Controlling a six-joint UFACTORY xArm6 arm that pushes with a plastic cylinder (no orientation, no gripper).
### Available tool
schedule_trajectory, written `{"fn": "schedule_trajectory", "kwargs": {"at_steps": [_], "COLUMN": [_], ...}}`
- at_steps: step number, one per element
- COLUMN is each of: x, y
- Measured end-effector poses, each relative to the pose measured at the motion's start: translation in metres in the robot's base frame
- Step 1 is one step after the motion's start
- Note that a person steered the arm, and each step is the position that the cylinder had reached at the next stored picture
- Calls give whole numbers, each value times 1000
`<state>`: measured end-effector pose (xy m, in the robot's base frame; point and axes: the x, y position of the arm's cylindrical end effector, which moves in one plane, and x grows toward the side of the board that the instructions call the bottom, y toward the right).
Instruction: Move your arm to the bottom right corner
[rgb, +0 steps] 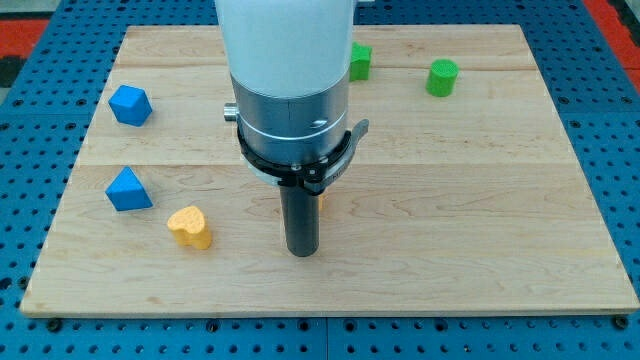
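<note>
The arm carries no claw, only a rod; the tip (302, 252) rests low on the wooden board (480, 200), near mid-width. The yellow heart block (190, 227) lies just to its left. Approach step: the bottom-right corner lies well to the right, along a block-free path.

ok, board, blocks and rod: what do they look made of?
Board: pale wood, matte, visible grain and plank seams. Blue block, yellow block, green block: solid colour, matte, probably painted wood or plastic, can't tell which. Rod: dark, smooth, slight sheen, likely metal or plastic; my tip is right of the yellow block.
</note>
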<state>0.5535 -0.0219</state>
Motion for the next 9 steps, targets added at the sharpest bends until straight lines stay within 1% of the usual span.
{"fn": "schedule_trajectory", "kwargs": {"at_steps": [5, 6, 7, 8, 9], "x": [-1, -9, -34, 17, 6], "y": [1, -4, -19, -16, -30]}}
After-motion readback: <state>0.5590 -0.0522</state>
